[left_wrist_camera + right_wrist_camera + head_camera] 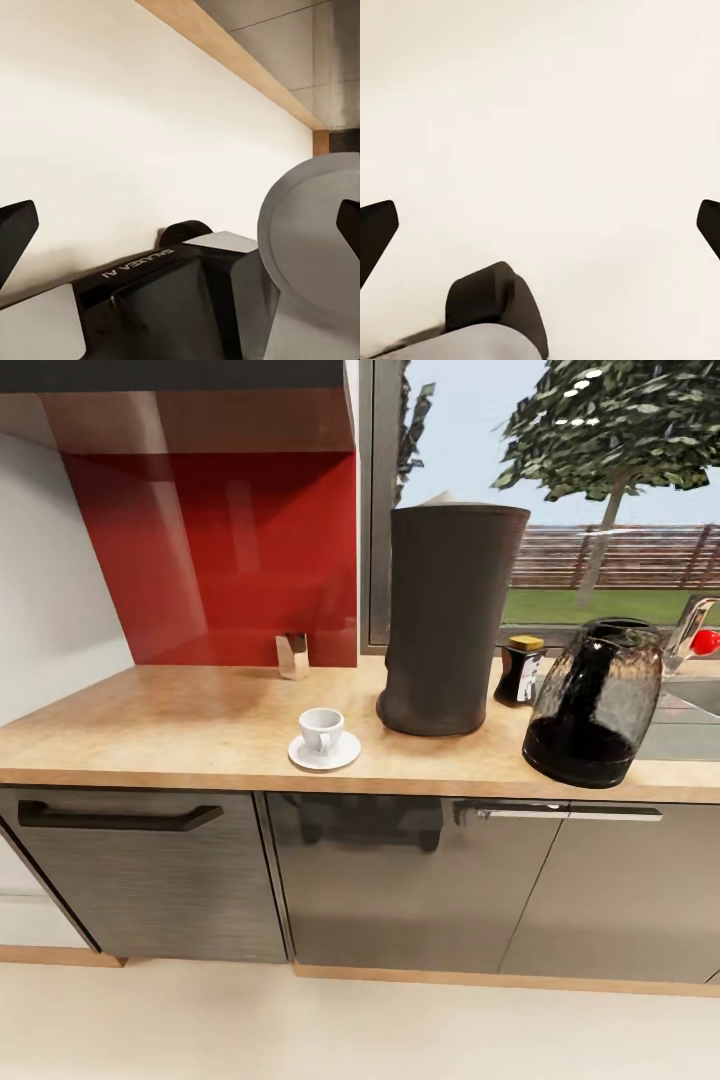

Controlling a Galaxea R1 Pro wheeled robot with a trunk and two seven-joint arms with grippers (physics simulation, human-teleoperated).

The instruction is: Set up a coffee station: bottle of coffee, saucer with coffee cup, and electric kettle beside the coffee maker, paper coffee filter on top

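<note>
With both arms down over the pale floor, my left gripper (180, 225) and right gripper (540, 225) have fingers spread wide, holding nothing. On the kitchen countertop (150, 720), left to right: coffee cup (321, 731) on saucer (324, 753), coffee maker (447, 620) with paper coffee filter (440, 499) peeking from its top, bottle of coffee (521, 670) behind, electric kettle (595, 703).

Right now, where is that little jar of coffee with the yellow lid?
In the head view, the bottle of coffee stands on the kitchen countertop near the window, between the coffee maker and the electric kettle.
</note>
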